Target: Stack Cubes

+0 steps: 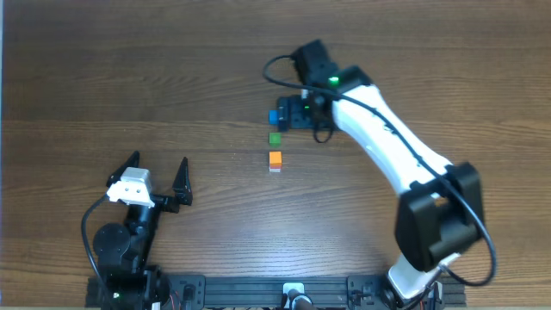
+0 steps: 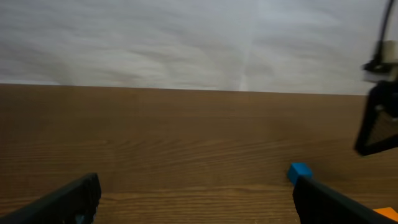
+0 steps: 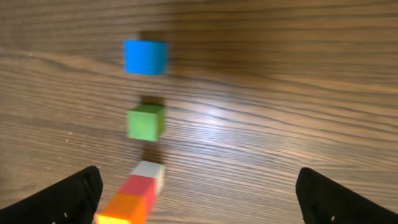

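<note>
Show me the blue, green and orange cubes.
blue cube (image 3: 145, 57), right wrist view, middle of top face
green cube (image 3: 146, 122), right wrist view, middle of top face
orange cube (image 1: 275, 158), top view, middle of top face

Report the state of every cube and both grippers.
Blue cube: unstacked, lying alone.
Green cube: unstacked, lying alone.
Orange cube: stacked, on top.
Red cube: stacked, in the middle.
White cube: stacked, at the bottom.
Left gripper: open, empty.
Right gripper: open, empty.
</note>
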### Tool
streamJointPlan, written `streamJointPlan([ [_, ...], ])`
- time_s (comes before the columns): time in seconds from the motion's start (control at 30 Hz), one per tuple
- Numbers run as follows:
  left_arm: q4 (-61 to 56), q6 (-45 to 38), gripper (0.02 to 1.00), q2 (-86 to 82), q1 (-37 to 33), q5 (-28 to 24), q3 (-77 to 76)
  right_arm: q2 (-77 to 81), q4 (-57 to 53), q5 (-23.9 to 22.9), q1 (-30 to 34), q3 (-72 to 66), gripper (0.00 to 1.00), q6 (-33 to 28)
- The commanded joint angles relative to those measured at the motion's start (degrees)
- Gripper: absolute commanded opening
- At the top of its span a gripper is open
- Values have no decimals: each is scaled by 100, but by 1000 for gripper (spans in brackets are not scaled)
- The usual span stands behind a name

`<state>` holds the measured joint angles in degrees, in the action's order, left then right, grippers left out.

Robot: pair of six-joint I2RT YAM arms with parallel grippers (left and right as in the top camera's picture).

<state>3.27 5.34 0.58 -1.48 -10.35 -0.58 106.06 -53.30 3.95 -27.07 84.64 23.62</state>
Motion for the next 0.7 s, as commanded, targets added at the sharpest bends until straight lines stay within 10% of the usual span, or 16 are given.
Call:
streamJointPlan([
  [0.03, 17, -63, 998, -35, -31, -52, 24, 592, -214, -166, -417, 772, 991, 125],
  [0.7, 17, -63, 998, -35, -31, -52, 24, 2155, -975, -229, -809, 1897, 991, 400],
])
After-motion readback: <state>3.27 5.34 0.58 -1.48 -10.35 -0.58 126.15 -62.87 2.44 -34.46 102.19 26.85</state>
